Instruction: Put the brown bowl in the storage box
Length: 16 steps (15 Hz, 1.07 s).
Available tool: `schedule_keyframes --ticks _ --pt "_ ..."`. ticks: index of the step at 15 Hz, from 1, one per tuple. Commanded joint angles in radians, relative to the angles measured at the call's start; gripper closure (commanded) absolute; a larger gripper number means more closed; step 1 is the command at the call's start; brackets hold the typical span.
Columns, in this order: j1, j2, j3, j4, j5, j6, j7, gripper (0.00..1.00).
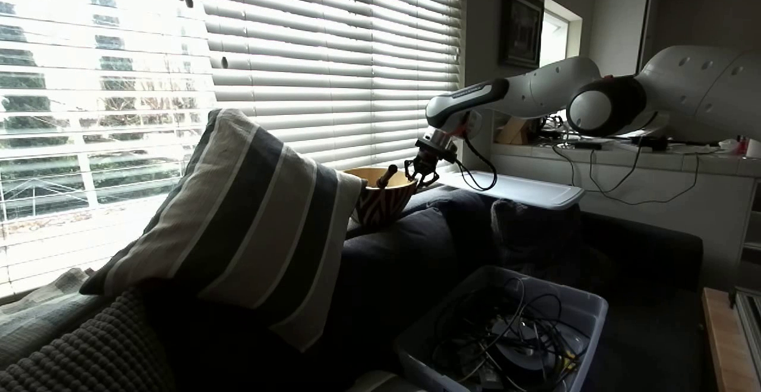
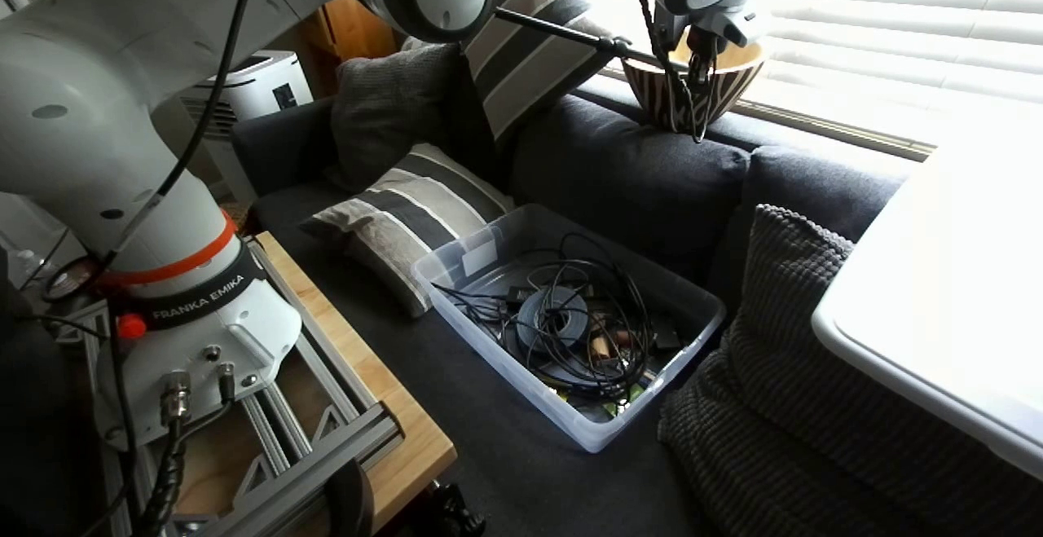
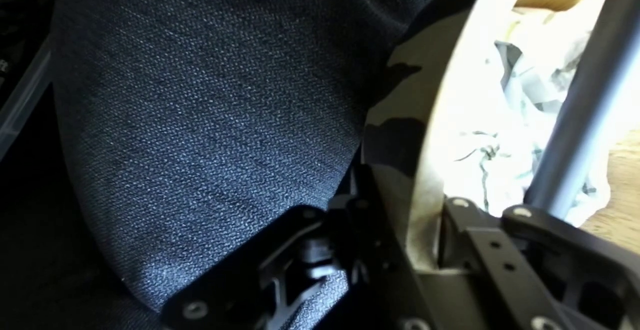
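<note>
Brown bowl [image 1: 383, 206] is near the middle of an exterior view, apparently resting on top of the sofa back [image 1: 407, 252] beside the window blinds [image 1: 333, 71], not yet put away. From the left of the frame, a striped pillow [image 1: 255, 213] stands tilted, seemingly propped by that same back; whether it touches the bowl is hidden. A dark rod [image 1: 387, 176] crosses the bowl's mouth, and what carries it cannot be told. At the bowl's right edge the gripper [image 1: 420, 179] has its jaws pinching the rim, with one of the fingers [image 3: 490, 255] inside and its partner outside in the wrist view. The bowl looks too wide to grasp whole, so the rim seems the sensible hold, though it may tip when lifted, and the crumpled paper [image 3: 492, 170] inside could spill. Lower right, the storage box [image 1: 559, 300] stands lidless on the sofa seat [image 2: 501, 447], presumably to take the bowl from above; black cables [image 2: 607, 382] crowd its floor, so the bowl may settle crookedly. Above, slightly farther right, lies a pale lid [image 1: 523, 188], likely the box's own, kept apart to leave the mouth free.
</note>
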Motion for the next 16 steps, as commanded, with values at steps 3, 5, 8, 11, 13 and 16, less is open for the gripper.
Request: schedule_keyframes --ticks 3,5,8,11,13,16 --pt "-0.054 -0.035 0.074 0.03 0.071 -0.138 -0.015 0.94" --pt "-0.079 -0.04 0.096 0.033 0.086 -0.193 -0.021 0.94" --pt "-0.127 -0.048 0.134 0.035 0.102 -0.267 -0.055 0.94" --pt "-0.172 -0.046 0.167 0.04 0.105 -0.323 -0.104 0.94" --pt "-0.202 -0.045 0.185 0.042 0.104 -0.351 -0.136 0.94" --pt "-0.245 -0.051 0.207 0.046 0.102 -0.38 -0.183 0.94"
